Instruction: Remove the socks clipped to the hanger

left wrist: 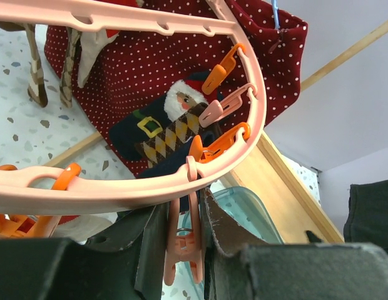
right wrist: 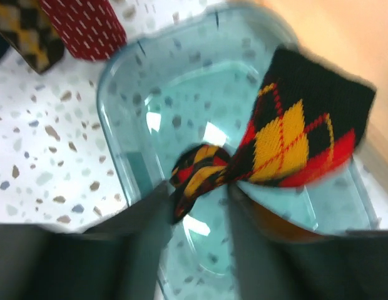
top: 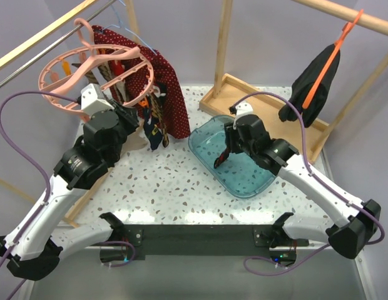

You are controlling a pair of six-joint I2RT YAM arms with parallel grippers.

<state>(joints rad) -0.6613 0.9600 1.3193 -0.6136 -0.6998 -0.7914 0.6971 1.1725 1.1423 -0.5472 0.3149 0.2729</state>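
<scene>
The round pink hanger (top: 49, 94) hangs from the rail at the back left, and several socks (top: 155, 128) dangle from its clips. My left gripper (top: 132, 115) reaches up under its ring (left wrist: 119, 194) and is shut on a pink clip (left wrist: 181, 244), one finger on each side. A brown argyle sock (left wrist: 172, 137) and a navy Santa sock (left wrist: 144, 128) stay clipped beyond. Well above the blue tray (top: 256, 184), my right gripper (right wrist: 197, 187) has its fingers apart. A dark sock with red and yellow diamonds (right wrist: 288, 134) sits bunched at the fingertips, blurred.
A large red white-dotted cloth (top: 172, 94) hangs behind the hanger. A black garment on an orange hanger (top: 316, 78) hangs at the back right above a wooden tray (top: 319, 134). Wooden posts (top: 224, 44) stand behind the blue tray.
</scene>
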